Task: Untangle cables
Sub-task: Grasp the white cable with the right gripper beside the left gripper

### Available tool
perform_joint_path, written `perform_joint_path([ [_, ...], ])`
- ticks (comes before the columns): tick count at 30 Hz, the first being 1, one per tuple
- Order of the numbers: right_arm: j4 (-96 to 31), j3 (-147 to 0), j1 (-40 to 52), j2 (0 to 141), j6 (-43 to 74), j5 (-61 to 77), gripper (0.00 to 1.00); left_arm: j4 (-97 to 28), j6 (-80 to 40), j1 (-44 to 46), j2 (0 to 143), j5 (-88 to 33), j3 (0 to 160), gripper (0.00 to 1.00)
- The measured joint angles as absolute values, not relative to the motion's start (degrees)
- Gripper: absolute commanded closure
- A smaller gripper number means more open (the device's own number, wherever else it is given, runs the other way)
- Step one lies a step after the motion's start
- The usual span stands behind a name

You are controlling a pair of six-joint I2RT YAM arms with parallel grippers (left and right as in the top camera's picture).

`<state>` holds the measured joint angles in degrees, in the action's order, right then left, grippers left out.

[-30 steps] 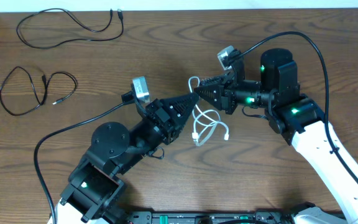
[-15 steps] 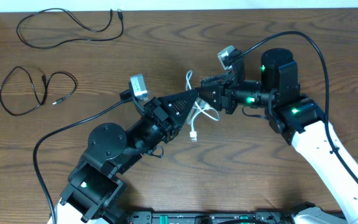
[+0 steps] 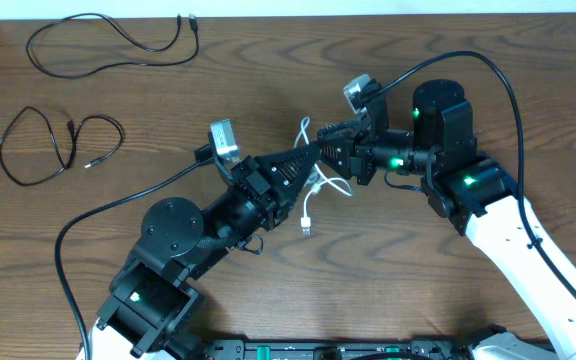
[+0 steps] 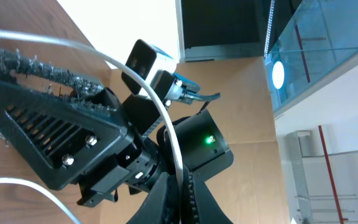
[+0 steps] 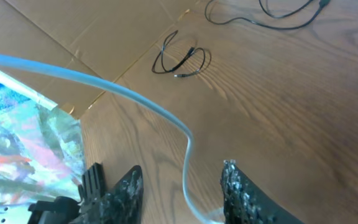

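The white cable [image 3: 309,208] hangs in a small loop between the two grippers at the table's middle, its plug [image 3: 306,231] in the air above the wood. My left gripper [image 3: 309,156] is shut on the white cable [image 4: 160,106], which arcs up out of the jaws [image 4: 182,182]. My right gripper [image 3: 324,146] is below it. It is open, and the white cable [image 5: 188,149] runs between its fingers [image 5: 129,186] without being pinched. Two black cables lie apart at the far left, one in a wide loop [image 3: 108,40] and one coiled [image 3: 58,145].
In the right wrist view the coiled black cable [image 5: 182,59] and part of the other [image 5: 278,18] lie on the wood. Beyond the table's edge is cardboard [image 5: 61,37]. Thick black arm cables [image 3: 88,215] trail from both arms.
The white cable's loop has drawn in toward the grippers, and its plug has swung left in the air. The right gripper's jaws have widened a little and shifted slightly left.
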<state>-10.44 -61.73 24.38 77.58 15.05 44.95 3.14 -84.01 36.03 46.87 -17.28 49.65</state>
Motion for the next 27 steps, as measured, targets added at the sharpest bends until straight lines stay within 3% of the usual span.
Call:
perform_joint_path([
  [14, -9.10, -61.73, 25.93, 77.60, 15.09, 41.63, 0.53, 3.62, -84.79, 36.03, 46.89, -18.57, 49.65, 0.93],
  [15, -9.04, -61.73, 26.13, 77.62, 15.09, 41.52, 0.55, 3.68, -84.95, 36.03, 46.89, -18.76, 49.65, 0.93],
  [19, -8.16, -61.73, 26.92, 78.22, 15.09, 41.30, 0.76, 3.68, -85.54, 36.03, 46.89, -19.25, 49.65, 0.93],
  [22, -7.97, -61.73, 26.94, 78.39, 15.22, 41.17, 0.99, 3.68, -85.54, 36.03, 46.89, -19.25, 49.65, 0.93],
  [27, -7.90, -61.73, 26.94, 78.39, 15.77, 41.08, 0.99, 3.68, -85.54, 36.03, 46.89, -19.25, 49.65, 0.93],
])
